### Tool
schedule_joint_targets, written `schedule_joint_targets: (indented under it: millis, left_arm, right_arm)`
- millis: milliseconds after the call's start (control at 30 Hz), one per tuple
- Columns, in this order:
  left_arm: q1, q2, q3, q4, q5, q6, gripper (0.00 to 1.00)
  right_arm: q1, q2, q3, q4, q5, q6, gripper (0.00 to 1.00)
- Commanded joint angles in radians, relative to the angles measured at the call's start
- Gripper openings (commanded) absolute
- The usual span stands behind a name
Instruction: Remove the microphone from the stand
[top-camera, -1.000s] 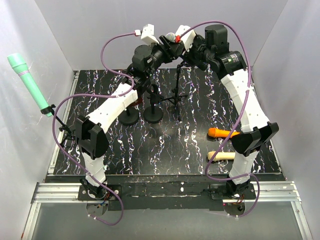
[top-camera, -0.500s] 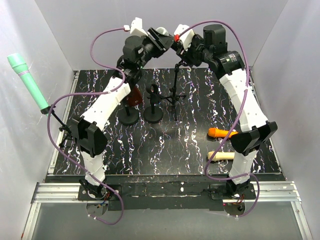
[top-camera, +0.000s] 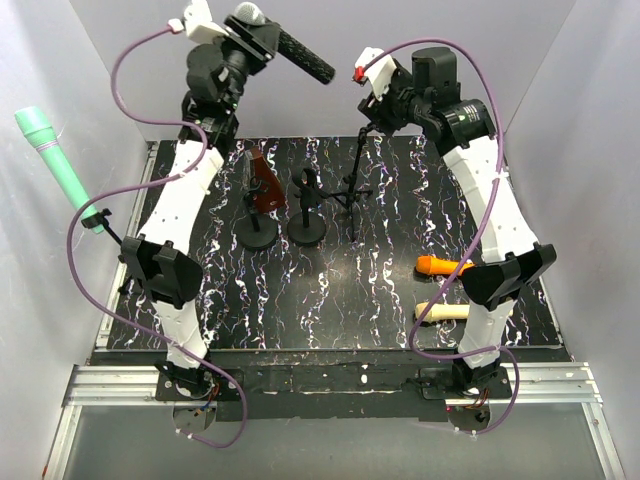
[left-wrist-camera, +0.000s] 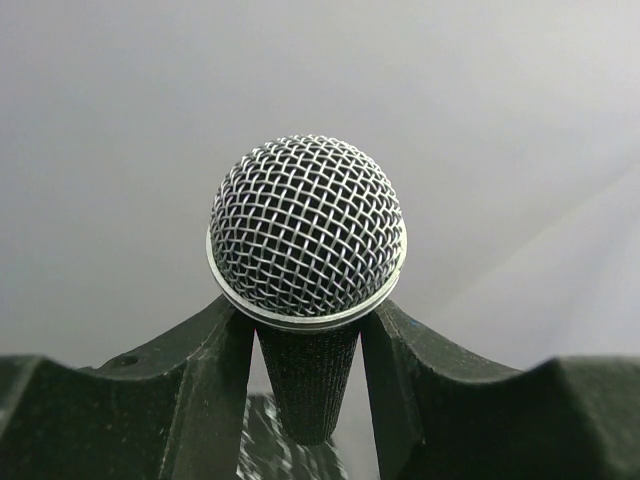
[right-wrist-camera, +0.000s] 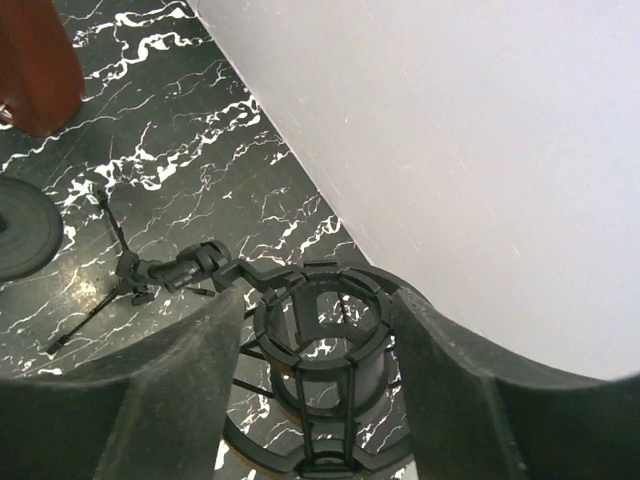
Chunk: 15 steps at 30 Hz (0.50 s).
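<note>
The black microphone (top-camera: 300, 55) with a silver mesh head is clear of the stand, held high at the back left, slanting down to the right. My left gripper (top-camera: 260, 32) is shut on it just below the head. In the left wrist view the mesh head (left-wrist-camera: 307, 225) sits above the fingers, and the left gripper (left-wrist-camera: 308, 345) clamps the body. The black tripod stand (top-camera: 351, 185) stands at the back middle. My right gripper (top-camera: 373, 108) is open at its empty shock mount (right-wrist-camera: 325, 365), with the right gripper (right-wrist-camera: 325, 385) around the cage.
A green microphone (top-camera: 55, 165) on a stand leans at the left wall. A brown wedge-shaped object by a round-base stand and a second round-base stand (top-camera: 307, 210) are beside the tripod. An orange microphone (top-camera: 445, 266) and a cream one (top-camera: 442, 311) lie at the right.
My left gripper has drawn the microphone out of the shock mount and risen up and to the left with it. The right gripper has stayed at the mount.
</note>
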Motion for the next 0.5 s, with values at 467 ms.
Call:
schedule_joint_targets:
  millis: [467]
  left_arm:
    - [0.084, -0.32, -0.247, -0.112, 0.419, 0.364, 0.0]
  right_arm:
    - [0.089, -0.152, -0.006, 0.177, -0.429, 0.286, 0.79]
